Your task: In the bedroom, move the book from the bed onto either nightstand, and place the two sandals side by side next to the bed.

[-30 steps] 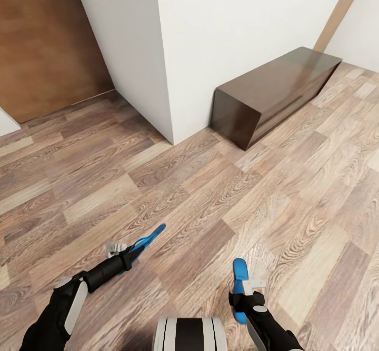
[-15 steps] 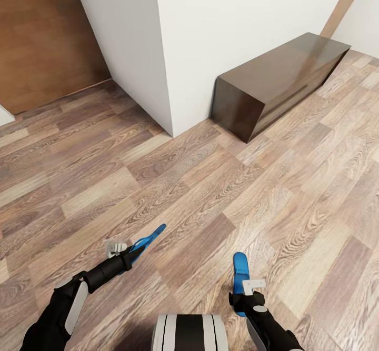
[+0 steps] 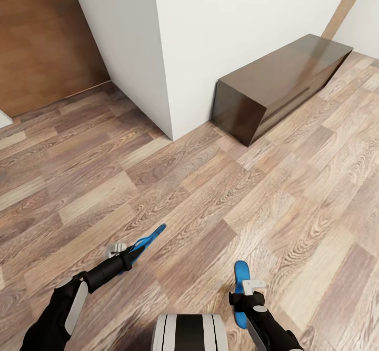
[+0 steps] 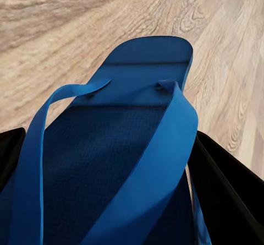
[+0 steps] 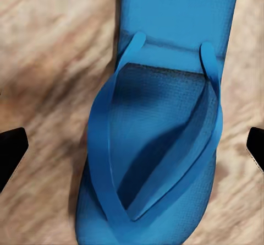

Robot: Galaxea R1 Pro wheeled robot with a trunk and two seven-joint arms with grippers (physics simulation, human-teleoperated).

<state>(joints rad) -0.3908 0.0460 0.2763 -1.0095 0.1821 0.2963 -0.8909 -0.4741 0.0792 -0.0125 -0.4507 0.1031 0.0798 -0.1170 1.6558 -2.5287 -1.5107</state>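
Your view has swung slightly; the cabinet [image 3: 279,90] sits elsewhere in frame. Left claw [image 3: 131,253] grips one sandal [image 3: 147,240], right claw [image 3: 243,296] is open above the other sandal [image 3: 240,277]. Placing both, and the book, remains.

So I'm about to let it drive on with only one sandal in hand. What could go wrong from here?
1. The left hand grips its sandal near one end, with most of it sticking out forward, so a jolt might shift or drop it.
2. The wall corner and the long dark cabinet stand ahead; a tight turn could clip them.
3. In the right wrist view, the dark fingers sit wide of the right sandal, so that hand isn't holding it.
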